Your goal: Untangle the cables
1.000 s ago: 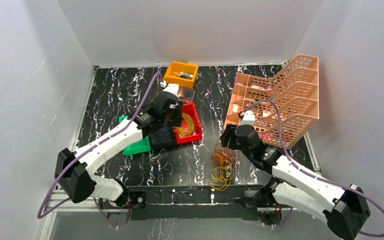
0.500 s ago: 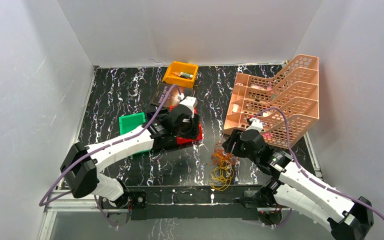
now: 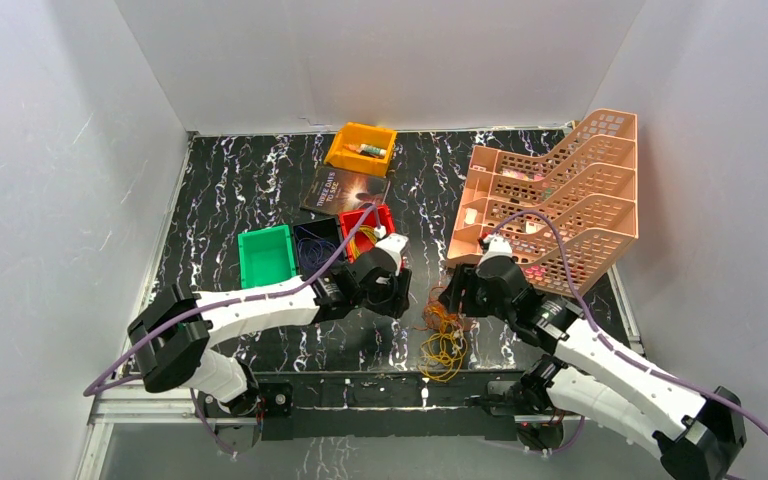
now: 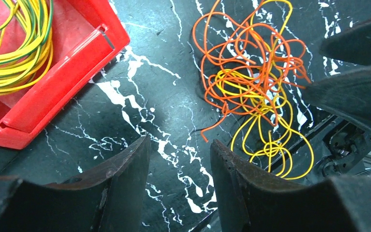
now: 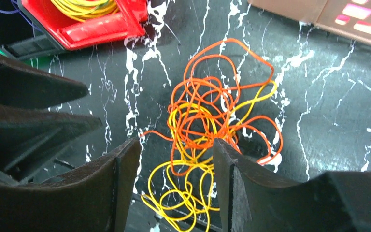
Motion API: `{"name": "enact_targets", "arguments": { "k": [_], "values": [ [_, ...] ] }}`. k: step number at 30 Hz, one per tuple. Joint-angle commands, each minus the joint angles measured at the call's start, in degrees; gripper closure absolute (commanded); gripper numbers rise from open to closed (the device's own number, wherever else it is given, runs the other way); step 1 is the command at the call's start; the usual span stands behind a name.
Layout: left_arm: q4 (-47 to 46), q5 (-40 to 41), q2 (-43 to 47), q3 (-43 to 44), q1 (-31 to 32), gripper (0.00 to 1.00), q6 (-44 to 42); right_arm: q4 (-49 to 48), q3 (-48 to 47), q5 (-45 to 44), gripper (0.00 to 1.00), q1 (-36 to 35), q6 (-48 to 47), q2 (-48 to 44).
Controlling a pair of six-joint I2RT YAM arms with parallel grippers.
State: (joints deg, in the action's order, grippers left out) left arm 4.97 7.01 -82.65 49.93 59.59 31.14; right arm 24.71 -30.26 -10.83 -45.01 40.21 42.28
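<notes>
The cables (image 3: 444, 336) lie as one tangle of thin orange and yellow loops on the black marble table, near its front edge. My left gripper (image 3: 396, 297) is open just left of the tangle. In the left wrist view the left gripper (image 4: 178, 145) has only bare table between its fingers, and the cables (image 4: 251, 87) lie up and to the right. My right gripper (image 3: 458, 296) is open over the tangle's far side. In the right wrist view the right gripper (image 5: 176, 145) frames the cables (image 5: 207, 121) between its fingers without closing on them.
A red bin (image 3: 356, 214) with a yellow-green wire coil (image 4: 14, 53) sits behind the left gripper. A dark bin (image 3: 314, 243), a green bin (image 3: 266, 254), a book (image 3: 345, 187) and an orange bin (image 3: 361, 148) lie further back left. A pink rack (image 3: 550, 200) fills the right.
My left arm has swung from over the red bin down and right to the tangle's left side, uncovering the bins. The right gripper has shifted slightly beside the tangle.
</notes>
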Motion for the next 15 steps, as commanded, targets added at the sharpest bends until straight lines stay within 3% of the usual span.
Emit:
{"name": "enact_targets", "arguments": {
  "k": [1,8,15],
  "values": [
    [-4.31,2.09,3.43,0.1,0.44,0.53,0.66,-6.28,-3.61,-3.74,0.38,0.17,1.39,3.44],
    [-4.89,5.56,6.25,-0.26,0.44,0.52,0.58,-9.79,-1.85,-4.19,0.48,0.11,7.9,8.82],
    [-6.26,5.63,6.66,-0.95,0.44,0.5,0.81,-8.35,-2.12,-6.99,0.5,0.16,6.87,9.3]
  ]
}}
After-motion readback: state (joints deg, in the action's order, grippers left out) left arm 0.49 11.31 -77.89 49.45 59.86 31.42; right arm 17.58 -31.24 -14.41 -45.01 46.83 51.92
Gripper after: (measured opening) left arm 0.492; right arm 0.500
